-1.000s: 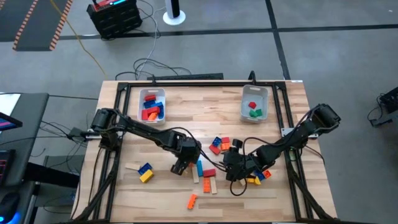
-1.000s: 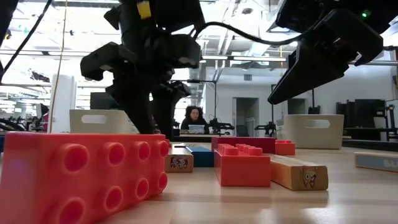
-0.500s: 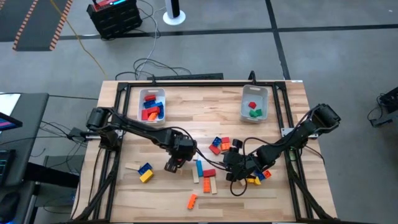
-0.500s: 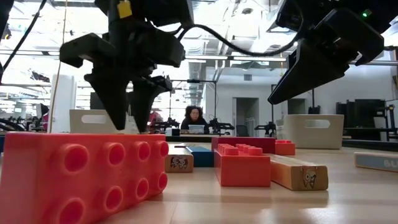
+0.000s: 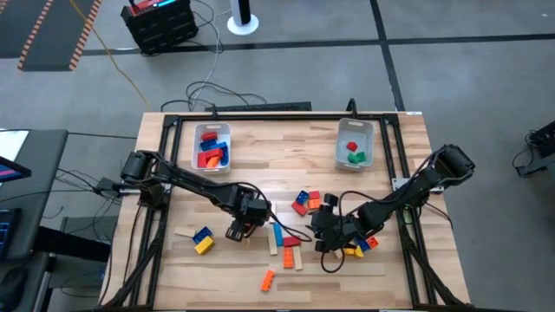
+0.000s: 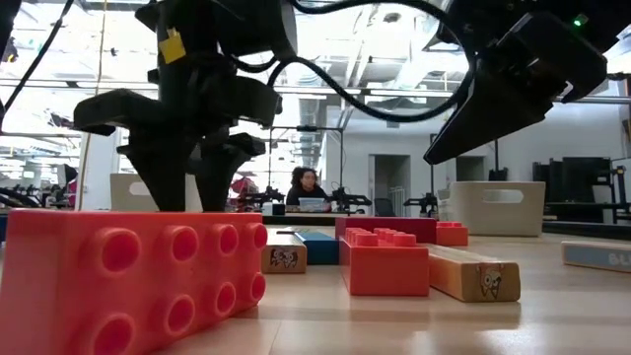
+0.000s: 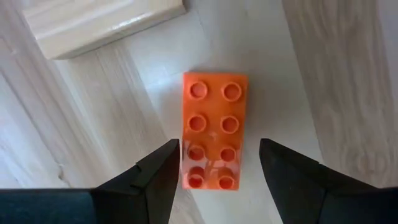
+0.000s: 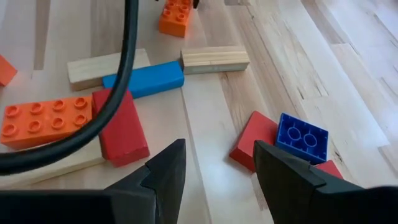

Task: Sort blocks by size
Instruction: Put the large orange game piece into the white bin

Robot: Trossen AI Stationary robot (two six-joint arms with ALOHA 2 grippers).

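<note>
Loose blocks lie on the wooden table (image 5: 364, 178). My left gripper (image 7: 217, 168) points down, open, over an orange eight-stud brick (image 7: 213, 124) that lies flat, studs up. Its fingers stand on either side of the brick's near end, and no touch shows. In the high view this gripper (image 5: 238, 230) covers the brick. My right gripper (image 8: 214, 168) hangs open and slanting above bare wood, right of the middle (image 5: 325, 238). Ahead of it lie a red block (image 8: 121, 127), a blue bar (image 8: 143, 79) and a blue square brick (image 8: 303, 138).
Two clear bins stand at the back, one left (image 5: 211, 147) and one right (image 5: 354, 143), each holding blocks. A yellow block and a blue block (image 5: 202, 240) lie left of my left gripper, and an orange brick (image 5: 267, 280) near the front edge. A black cable (image 8: 124, 93) crosses the right wrist view.
My left gripper has moved toward the table's left edge and tipped to point more steeply down, staying open. My right arm has kept still.
</note>
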